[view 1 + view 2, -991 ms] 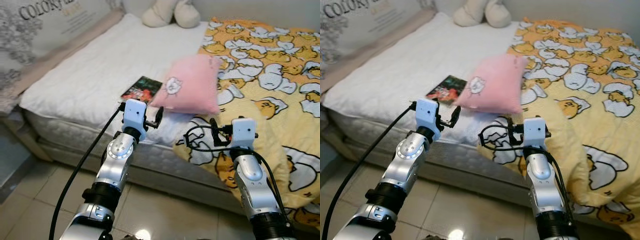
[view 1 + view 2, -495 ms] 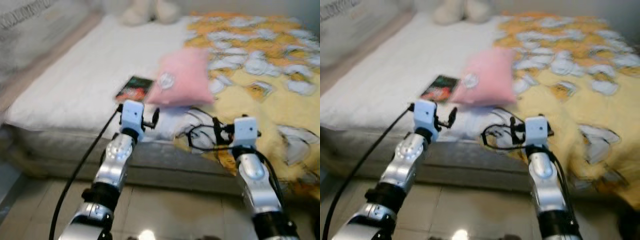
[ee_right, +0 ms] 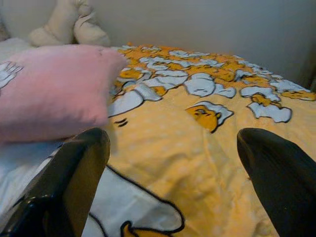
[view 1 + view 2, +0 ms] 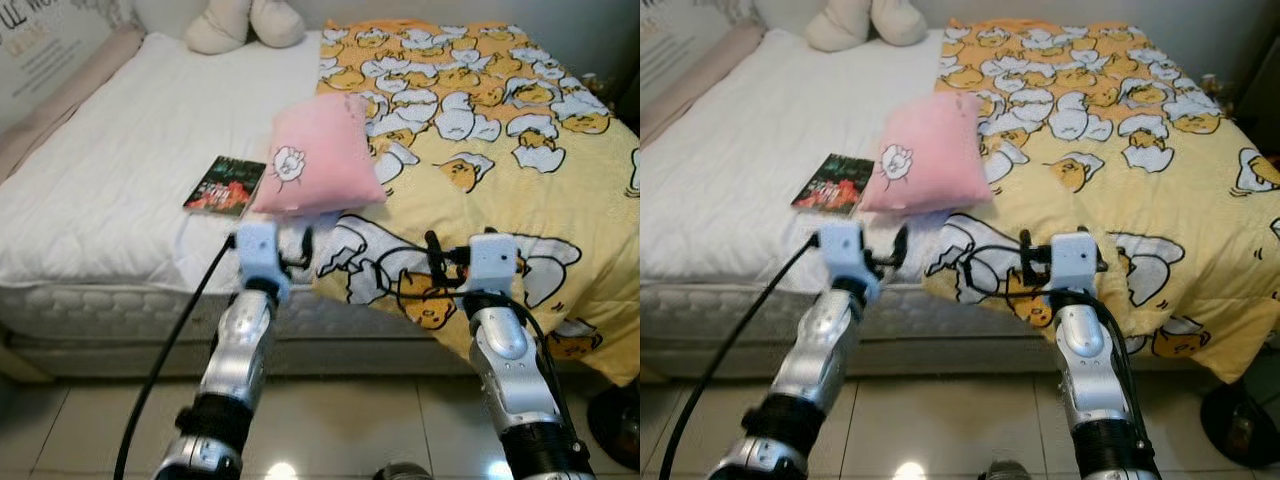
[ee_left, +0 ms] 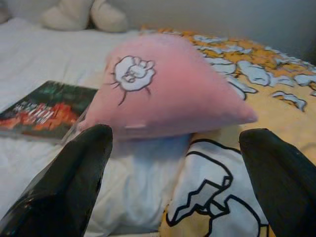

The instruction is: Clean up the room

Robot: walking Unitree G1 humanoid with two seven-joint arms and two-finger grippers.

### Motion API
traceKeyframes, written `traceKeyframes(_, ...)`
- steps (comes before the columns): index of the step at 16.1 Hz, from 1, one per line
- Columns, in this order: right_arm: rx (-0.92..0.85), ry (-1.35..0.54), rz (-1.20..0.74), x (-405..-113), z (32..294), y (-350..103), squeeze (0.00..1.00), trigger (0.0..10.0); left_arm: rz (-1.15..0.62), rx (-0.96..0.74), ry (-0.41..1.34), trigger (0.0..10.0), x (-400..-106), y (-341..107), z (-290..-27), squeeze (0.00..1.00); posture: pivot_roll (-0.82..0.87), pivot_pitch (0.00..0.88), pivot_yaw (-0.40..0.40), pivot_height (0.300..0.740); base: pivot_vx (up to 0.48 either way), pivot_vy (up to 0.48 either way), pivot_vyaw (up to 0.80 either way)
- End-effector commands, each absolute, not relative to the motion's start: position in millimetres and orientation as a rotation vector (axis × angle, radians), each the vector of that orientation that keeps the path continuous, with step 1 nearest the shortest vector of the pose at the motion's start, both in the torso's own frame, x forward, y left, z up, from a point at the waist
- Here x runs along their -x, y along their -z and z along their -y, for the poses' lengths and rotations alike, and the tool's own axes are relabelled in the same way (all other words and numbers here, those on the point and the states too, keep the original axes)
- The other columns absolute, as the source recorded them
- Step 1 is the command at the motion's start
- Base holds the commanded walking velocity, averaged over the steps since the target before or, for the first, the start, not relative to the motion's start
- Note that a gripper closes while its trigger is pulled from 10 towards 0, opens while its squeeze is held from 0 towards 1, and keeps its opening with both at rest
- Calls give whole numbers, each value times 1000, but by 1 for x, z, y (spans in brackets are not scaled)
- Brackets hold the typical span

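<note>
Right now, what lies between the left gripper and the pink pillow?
In the left wrist view, a stretch of white sheet and the edge of the yellow blanket lie between the open left gripper and the pink pillow; nothing else.

Even, soft daylight; glare spots on the floor tiles [image 4: 281, 468] below the bed; wrist-view fingers [image 5: 64, 187] blurred.

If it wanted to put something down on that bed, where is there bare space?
The widest free patch is the white mattress, between the book, the plush toy at the head and the near edge. The yellow blanket is flat and bare too. It is crowded where the pink pillow overlaps book and blanket.
</note>
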State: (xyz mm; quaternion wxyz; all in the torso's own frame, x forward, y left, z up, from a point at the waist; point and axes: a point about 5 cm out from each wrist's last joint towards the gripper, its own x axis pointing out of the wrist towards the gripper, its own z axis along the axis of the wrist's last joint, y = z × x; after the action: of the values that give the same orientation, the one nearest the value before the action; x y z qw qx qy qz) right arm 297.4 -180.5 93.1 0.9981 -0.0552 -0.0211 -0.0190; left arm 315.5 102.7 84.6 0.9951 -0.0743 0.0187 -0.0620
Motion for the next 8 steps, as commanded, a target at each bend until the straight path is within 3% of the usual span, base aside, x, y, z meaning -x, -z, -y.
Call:
traceKeyframes(1,70,44,61,-292,186,-96,0,10000,-38,222,79,10000,-319,-90,-108,0,-237,0,62,740,480,0,0)
traceKeyframes(8,59,83,32,-278,204,-87,0,10000,4,122,144,10000,-319,-99,-102,0,-245,0,70,740,480,0,0)
